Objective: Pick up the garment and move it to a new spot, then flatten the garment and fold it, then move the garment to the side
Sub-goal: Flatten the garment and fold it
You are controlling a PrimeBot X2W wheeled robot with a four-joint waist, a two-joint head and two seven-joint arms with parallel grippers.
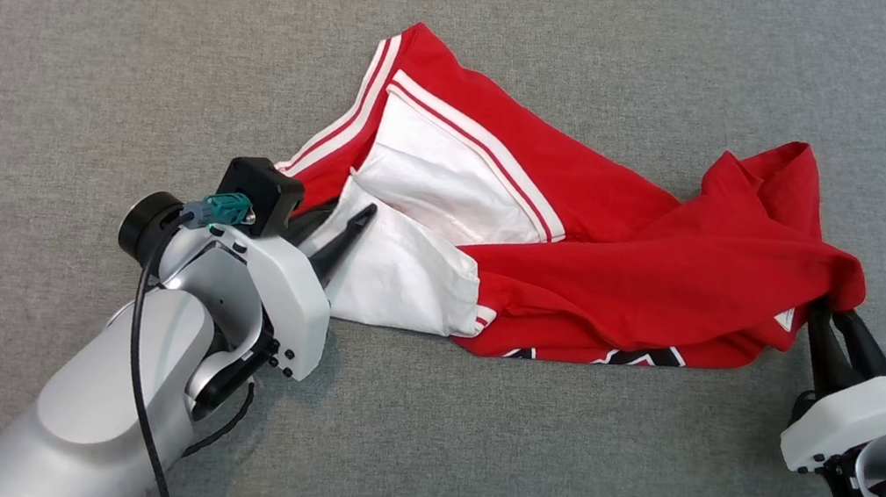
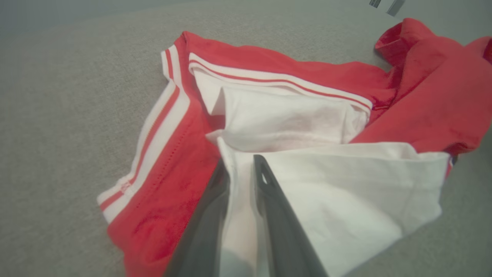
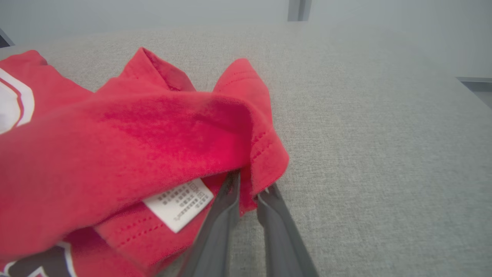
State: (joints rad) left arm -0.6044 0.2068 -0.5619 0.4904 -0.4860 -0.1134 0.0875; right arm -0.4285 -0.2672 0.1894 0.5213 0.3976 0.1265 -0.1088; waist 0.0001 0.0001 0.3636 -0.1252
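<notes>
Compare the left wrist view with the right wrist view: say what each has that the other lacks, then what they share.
Left wrist view: the white panel, the red-and-white striped trim, and the left tool with a white fold pinched between its fingers. Right wrist view: a white care label, the stitched red hem, and the right tool gripping that red corner. Shared: the red garment lying on the grey cloth surface.

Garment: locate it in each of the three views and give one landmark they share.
Head view: the garment lies mid-frame.
Left wrist view: the garment, white and striped here, spreads across centre and right.
Right wrist view: the garment, red here, covers the left half.
Shared landmark: the grey woven surface beneath it.
</notes>
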